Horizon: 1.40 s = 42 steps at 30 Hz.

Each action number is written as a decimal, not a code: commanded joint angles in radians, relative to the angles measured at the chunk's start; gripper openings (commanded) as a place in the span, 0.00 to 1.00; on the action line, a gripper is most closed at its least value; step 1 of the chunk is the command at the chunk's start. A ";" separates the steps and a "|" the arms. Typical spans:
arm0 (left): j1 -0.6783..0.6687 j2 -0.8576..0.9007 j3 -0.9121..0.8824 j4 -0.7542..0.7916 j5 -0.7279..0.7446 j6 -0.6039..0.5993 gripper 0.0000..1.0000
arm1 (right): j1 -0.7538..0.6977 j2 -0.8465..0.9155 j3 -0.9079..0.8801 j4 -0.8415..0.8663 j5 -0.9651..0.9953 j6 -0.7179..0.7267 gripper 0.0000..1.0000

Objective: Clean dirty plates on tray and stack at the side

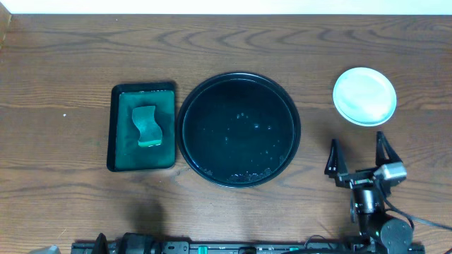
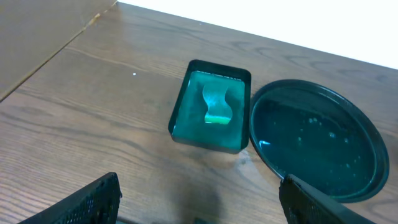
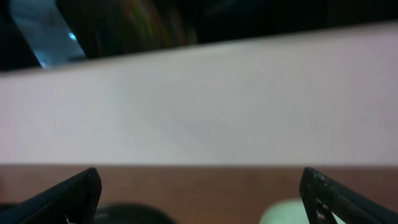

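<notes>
Round black tray [image 1: 212, 120], centre of the desk [image 1: 70, 56], speckled with drops; pale plates [image 1: 364, 96] on the desk to its far right, well apart from it, top one clean, count not tellable. Rectangular green tray [image 1: 120, 127] with sponge [image 1: 146, 127], just left of the black tray. Right hand [image 1: 357, 141], near right, fingers wide apart, holding nothing; left hand [image 2: 199, 179], near left, likewise spread and empty.

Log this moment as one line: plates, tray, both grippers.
plates: off tray, at its right | tray: specks only | left gripper: open, empty | right gripper: open, empty, near plates
</notes>
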 commanded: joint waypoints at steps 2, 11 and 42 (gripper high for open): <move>0.000 0.007 -0.002 -0.001 -0.006 -0.013 0.82 | -0.006 -0.006 -0.002 -0.111 0.047 -0.014 0.99; 0.000 0.007 -0.002 -0.001 -0.006 -0.013 0.82 | -0.005 -0.006 -0.002 -0.327 0.047 -0.014 0.99; 0.000 0.007 -0.002 -0.002 -0.006 -0.012 0.82 | -0.005 -0.006 -0.002 -0.336 0.047 -0.030 0.99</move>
